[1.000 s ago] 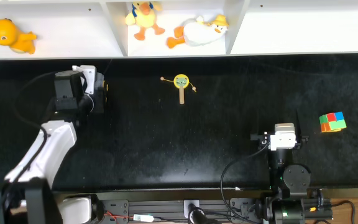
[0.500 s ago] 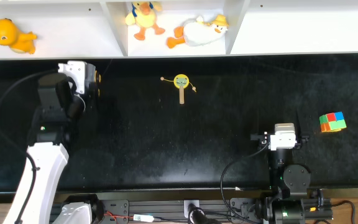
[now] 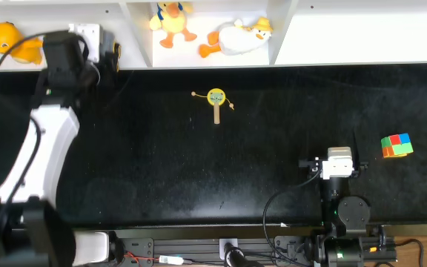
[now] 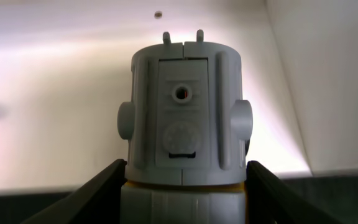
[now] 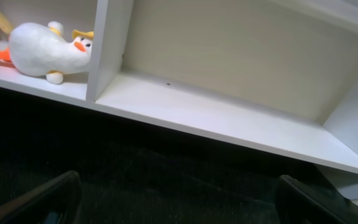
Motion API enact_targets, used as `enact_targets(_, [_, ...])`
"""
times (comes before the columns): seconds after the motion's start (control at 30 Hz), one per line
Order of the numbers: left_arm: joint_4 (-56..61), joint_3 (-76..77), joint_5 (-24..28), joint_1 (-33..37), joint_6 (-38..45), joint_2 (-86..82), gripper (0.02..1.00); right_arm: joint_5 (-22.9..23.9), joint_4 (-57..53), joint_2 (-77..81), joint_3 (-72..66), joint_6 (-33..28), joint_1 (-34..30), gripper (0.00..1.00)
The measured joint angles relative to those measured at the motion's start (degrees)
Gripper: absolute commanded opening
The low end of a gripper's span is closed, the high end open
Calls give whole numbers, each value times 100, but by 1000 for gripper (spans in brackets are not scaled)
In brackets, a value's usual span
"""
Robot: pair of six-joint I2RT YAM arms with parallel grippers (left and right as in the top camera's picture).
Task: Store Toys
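Three toys already sit in the shelf (image 3: 347,44): an orange duck (image 3: 15,41), a yellow duck (image 3: 172,21) and a white duck (image 3: 236,37). The left fingers (image 4: 98,193) clamp a toy robot (image 4: 184,118) at the left compartment's mouth. Its long axis runs along the fingers, head outward and back panel toward the wrist. A rattle (image 3: 216,100) and a cube (image 3: 396,145) are left on the table (image 3: 273,170). The right fingers (image 5: 42,199) are spread wide.

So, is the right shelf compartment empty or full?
Empty: the right compartment shows a bare white floor; the white duck lies in the neighbouring one.
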Motion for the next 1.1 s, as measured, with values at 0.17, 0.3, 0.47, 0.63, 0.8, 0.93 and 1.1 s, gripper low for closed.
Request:
enact_targets(0.17, [109, 584, 24, 0, 0, 708, 739, 0, 0, 0, 0, 0, -2, 993])
enact_targets(0.3, [260, 717, 42, 0, 4, 990, 998, -2, -2, 0, 0, 0, -2, 993])
enact_targets(0.47, [-177, 717, 44, 0, 7, 970, 996, 0, 2, 0, 0, 0, 0, 993])
enact_targets(0.63, [-219, -195, -79, 0, 7, 85, 998, 0, -2, 0, 0, 0, -2, 996])
enact_targets(0.8, [-146, -1858, -450, 0, 7, -2033, 998, 2, -4, 0, 0, 0, -2, 996])
enact_targets(0.93, [739, -3453, -599, 0, 15, -3882, 998, 0, -4, 0, 0, -2, 0, 993])
enact_targets(1.1, [3016, -5462, -632, 0, 17, -6006, 998, 0, -2, 0, 0, -2, 0, 996])
